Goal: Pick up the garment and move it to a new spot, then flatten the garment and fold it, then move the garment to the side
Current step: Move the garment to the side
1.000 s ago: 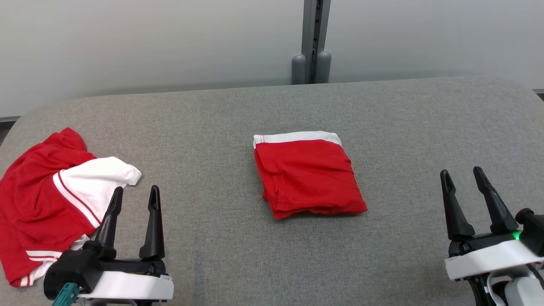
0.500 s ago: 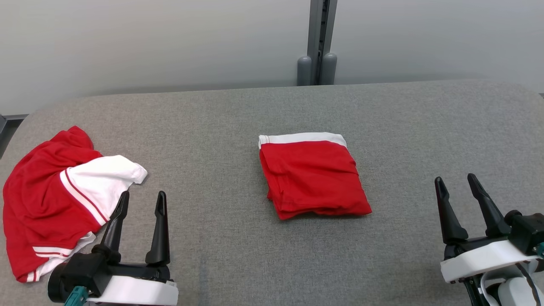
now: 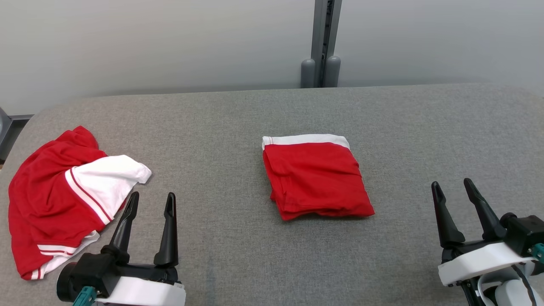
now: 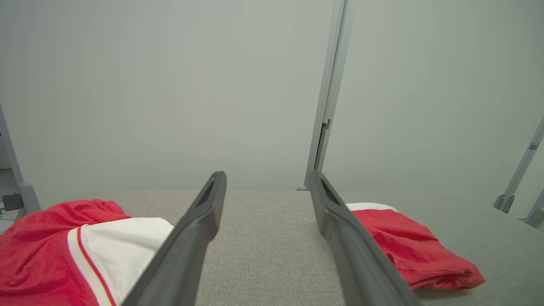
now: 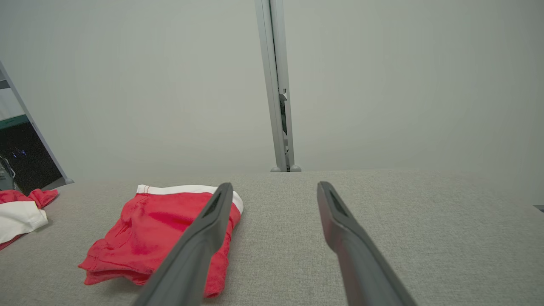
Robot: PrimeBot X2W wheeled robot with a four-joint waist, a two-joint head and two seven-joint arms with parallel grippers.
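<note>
**A:** Where's the garment?

**B:** The folded red garment (image 3: 316, 178) lies flat mid-table, a neat rectangle with its white waistband (image 3: 306, 139) along the far edge. There are a few creases on top, and layered edges show along the near side.

**A:** Anything touching it?

**B:** No. Bare grey table (image 3: 238, 127) on all sides.

**A:** End effectors?

**B:** The left end effector (image 3: 153, 194) is at the near left, fingers spread wide and pointing away from the robot, nothing between them. The right end effector (image 3: 451, 182) is at the near right, also wide open and empty. Both are well apart from the folded piece. In the left wrist view it sits past the right-hand finger, and in the right wrist view it is partly behind the left-hand finger.

**A:** Other cloth?

**B:** A crumpled red-and-white garment (image 3: 55, 199) is heaped at the table's left edge, with a white panel and red stripe on top. The left end effector's outer finger overlaps its near edge in the head view; I can't tell whether they touch.

**A:** Background?

**B:** A pale wall (image 3: 170, 42) behind the table, and a grey upright post (image 3: 323, 42) at the far edge, roughly in line with the folded piece.
</note>
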